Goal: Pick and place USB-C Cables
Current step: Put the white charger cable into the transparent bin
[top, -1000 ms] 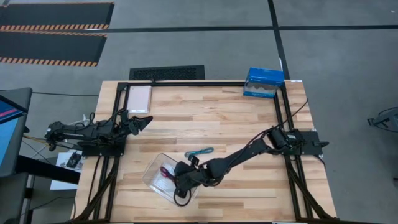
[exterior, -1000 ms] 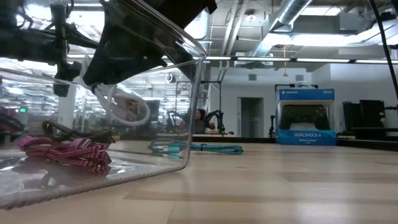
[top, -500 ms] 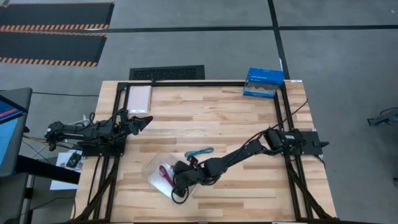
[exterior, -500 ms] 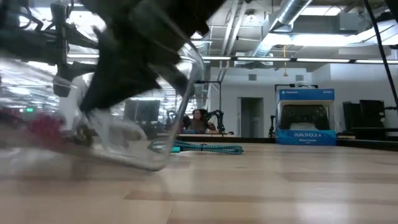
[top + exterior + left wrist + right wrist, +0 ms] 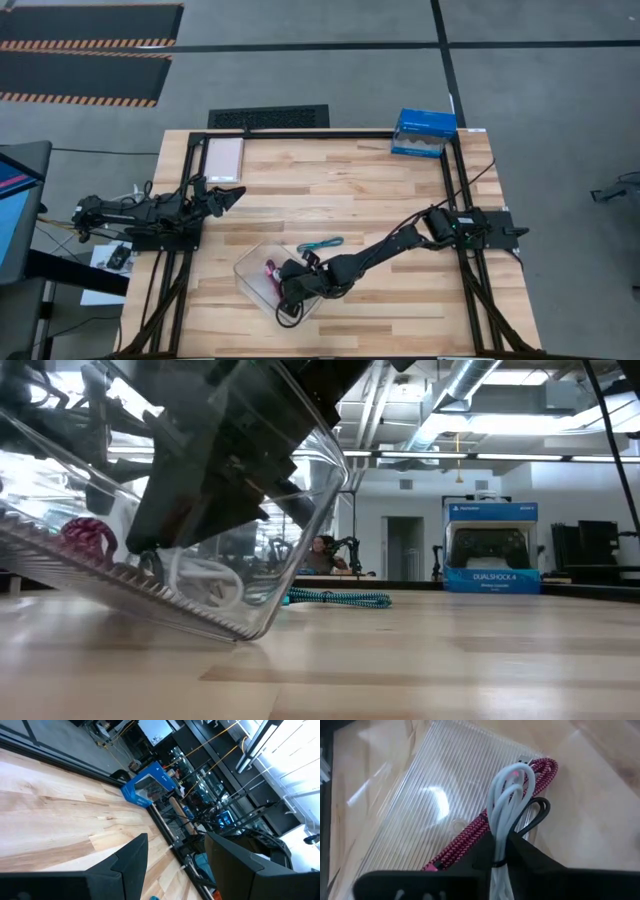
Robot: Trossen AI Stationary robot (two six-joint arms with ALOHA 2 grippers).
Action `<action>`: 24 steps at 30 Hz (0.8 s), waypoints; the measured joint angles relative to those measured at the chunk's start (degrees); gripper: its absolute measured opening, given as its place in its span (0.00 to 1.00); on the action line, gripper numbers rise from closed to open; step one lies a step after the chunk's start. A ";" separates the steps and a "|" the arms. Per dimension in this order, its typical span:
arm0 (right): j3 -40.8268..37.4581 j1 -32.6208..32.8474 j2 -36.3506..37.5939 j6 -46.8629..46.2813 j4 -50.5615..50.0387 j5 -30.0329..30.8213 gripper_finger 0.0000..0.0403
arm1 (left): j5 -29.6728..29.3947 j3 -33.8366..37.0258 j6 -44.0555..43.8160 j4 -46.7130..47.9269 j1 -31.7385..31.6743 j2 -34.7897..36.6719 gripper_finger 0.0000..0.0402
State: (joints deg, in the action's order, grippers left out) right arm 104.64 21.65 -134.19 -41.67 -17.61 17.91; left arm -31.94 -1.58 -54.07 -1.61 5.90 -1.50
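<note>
The clear tray [image 5: 258,272] sits near the table's near edge and is tipped in the low view, standing on one lower edge [image 5: 240,632] with its left side raised. My right gripper [image 5: 287,291] reaches down into it and is shut on the white cable [image 5: 508,795]. The magenta-pink cable [image 5: 490,825] and the dark cable's loop [image 5: 540,811] lie on the tray's ribbed floor [image 5: 415,805]. The teal cable [image 5: 321,245] lies on the bare wood just beyond the tray. My left gripper [image 5: 226,194] waits open at the table's left side. My right gripper pinches the white cable's coil at its bundled part [image 5: 499,851] between the two fingers, coming slanting down from the table's right. The coil's loops [image 5: 512,780] stick out past the fingertips, over the pink cable inside the tray. Whether the fingers also touch the tray, I cannot tell.
A blue boxed game controller [image 5: 424,132] stands at the far right corner, and a pale flat box [image 5: 224,157] lies at the far left. Black frame rails [image 5: 320,133] run round the table. Bare wood lies between the tray and the far edge.
My right gripper has pushed on inside the tray with the white cable, shifting slightly toward the far-left. The tray has tipped: its left side has risen while its right lower edge stays on the table. The pink cable has shifted with the tilted floor.
</note>
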 joint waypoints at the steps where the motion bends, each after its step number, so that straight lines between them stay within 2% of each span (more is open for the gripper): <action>1: 0.00 0.00 0.00 0.06 -0.04 0.00 0.17 | 0.00 0.00 0.01 0.00 -0.01 0.00 0.46; 17: 0.00 0.00 0.00 0.24 0.28 -0.02 0.43 | 0.02 0.00 0.05 0.00 -0.01 0.00 0.46; 24: 0.00 0.00 0.00 1.63 2.62 -0.93 0.47 | 0.04 0.00 0.05 0.00 -0.01 0.00 0.46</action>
State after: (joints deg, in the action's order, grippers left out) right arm 104.64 21.65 -134.19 -40.05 -14.98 16.98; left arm -31.90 -1.58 -54.02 -1.61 5.89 -1.50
